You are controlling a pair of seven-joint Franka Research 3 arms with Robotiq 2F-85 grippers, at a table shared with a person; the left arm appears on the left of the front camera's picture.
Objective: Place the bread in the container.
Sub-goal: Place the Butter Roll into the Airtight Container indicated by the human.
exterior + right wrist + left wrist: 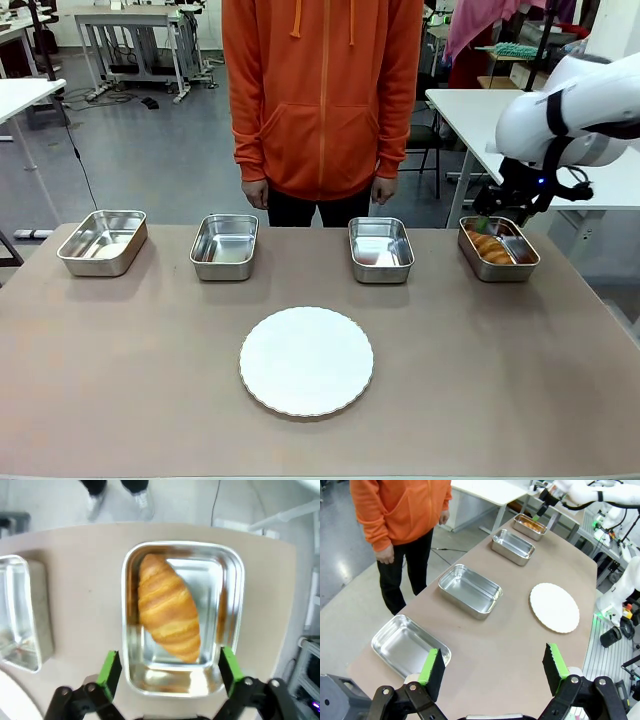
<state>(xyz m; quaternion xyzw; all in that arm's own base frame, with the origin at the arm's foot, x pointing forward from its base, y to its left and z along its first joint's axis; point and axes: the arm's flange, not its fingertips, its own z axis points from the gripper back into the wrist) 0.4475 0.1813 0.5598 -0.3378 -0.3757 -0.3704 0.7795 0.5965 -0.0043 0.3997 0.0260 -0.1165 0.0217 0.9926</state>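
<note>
Steel trays: four alike stand in a row along the far side of the brown counter (120, 400), well apart from one another.
Far-left tray (102, 241): bare inside, shiny.
Second tray (225, 246): bare inside; in front of it and slightly right lies the white plate.
White plate (306, 360): round, scalloped rim, flat on the counter nearer the robot, between the two middle trays.
Third tray (381, 249): bare inside.
Container (499, 250): the far-right tray, holding the bread.
Bread (490, 248): a golden-brown croissant lying inside the container; in the right wrist view it lies slanted across the floor of the tray, one tip against the wall by a corner.
Left hand (493, 670): released, green pads spread wide, hovering above the counter's end near the far-left tray, nothing between the fingers.
Right hand (170, 669): released, fingers wide apart, hanging directly above the container, its pads straddling the tray's near rim, clear of the bread.
Person (322, 100): orange hoodie, standing at the far edge, hands down at the sides.
</note>
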